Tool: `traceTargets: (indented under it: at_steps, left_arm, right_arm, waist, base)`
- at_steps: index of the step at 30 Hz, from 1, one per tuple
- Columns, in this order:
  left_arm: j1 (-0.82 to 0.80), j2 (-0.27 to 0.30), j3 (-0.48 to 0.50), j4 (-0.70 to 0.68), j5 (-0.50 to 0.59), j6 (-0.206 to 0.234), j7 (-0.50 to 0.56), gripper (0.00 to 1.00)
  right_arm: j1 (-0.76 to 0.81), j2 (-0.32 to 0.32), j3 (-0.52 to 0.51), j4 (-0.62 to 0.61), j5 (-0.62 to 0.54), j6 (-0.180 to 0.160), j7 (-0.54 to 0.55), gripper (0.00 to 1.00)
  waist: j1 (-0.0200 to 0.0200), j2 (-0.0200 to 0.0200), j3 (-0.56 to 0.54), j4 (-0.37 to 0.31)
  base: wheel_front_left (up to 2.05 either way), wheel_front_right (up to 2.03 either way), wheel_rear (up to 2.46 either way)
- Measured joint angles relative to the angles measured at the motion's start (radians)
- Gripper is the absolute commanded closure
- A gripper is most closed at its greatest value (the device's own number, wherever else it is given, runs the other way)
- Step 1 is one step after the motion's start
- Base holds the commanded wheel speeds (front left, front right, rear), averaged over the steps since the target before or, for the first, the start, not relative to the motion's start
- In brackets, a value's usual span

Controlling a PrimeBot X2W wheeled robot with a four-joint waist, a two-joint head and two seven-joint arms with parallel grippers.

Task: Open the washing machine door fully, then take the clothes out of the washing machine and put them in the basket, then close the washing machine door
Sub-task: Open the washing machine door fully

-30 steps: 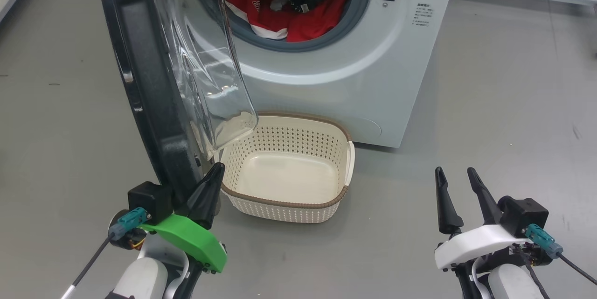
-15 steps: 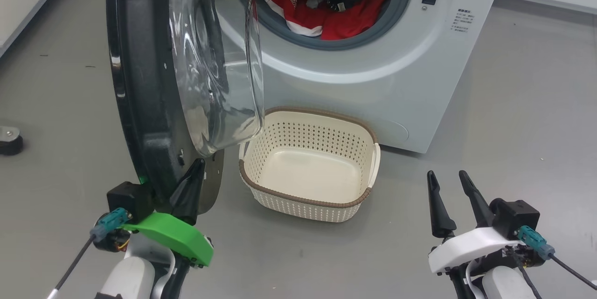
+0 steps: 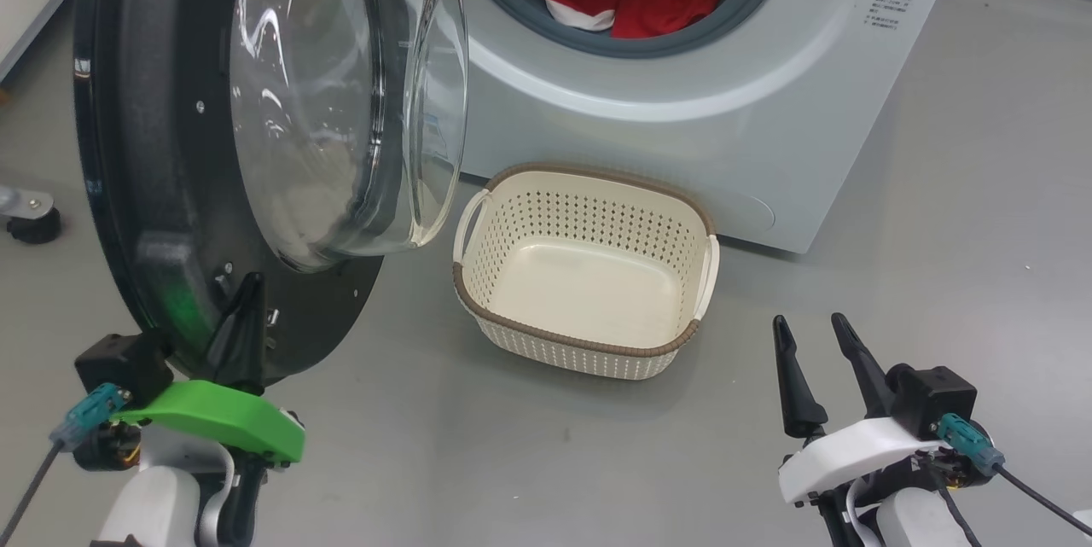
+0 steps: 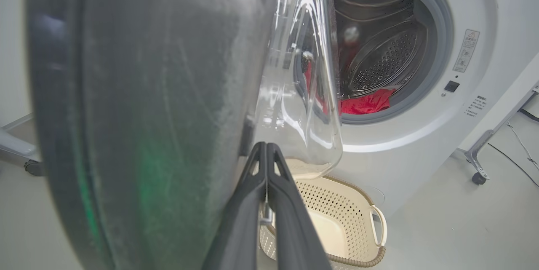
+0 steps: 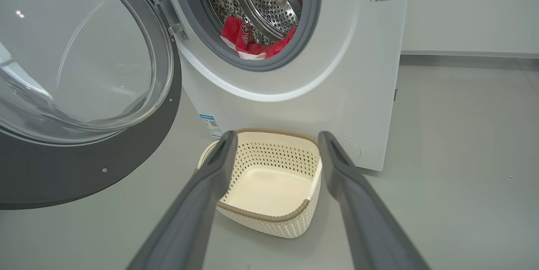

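I am holding my left gripper (image 3: 246, 295), pinched closed on nothing, against the washing machine door's (image 3: 128, 154) lower inner face straight ahead, my right gripper (image 3: 808, 325) idling wide, well apart.

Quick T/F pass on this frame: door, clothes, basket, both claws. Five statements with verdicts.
1. The basket is empty. True.
2. The washing machine door is closed. False: it stands open, off to the left of the opening.
3. The clothes lie inside the washing machine. True.
4. The left claw is open. False: it is shut, beside the door's lower rim.
5. The right claw holds a garment. False: it is open and empty.
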Motion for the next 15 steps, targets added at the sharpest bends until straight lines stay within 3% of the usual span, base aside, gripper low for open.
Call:
traceTargets:
  at_steps: [9,15]
  left_arm:
    - [-0.020,0.023,0.090,0.009,-0.056,0.021,-0.019,1.00]
    - [-0.069,0.082,0.198,0.028,-0.113,0.037,-0.033,1.00]
  right_arm:
    - [-0.011,-0.001,0.012,0.001,-0.018,0.000,0.000,0.00]
    - [-0.049,-0.013,0.021,0.002,-0.038,0.000,0.000,0.00]
  waist:
    - [0.0000,0.0000,0.052,0.010]
    - [0.0000,0.0000,0.125,0.002]
  base:
    - [0.00,0.00,0.00]
    - [0.00,0.00,0.00]
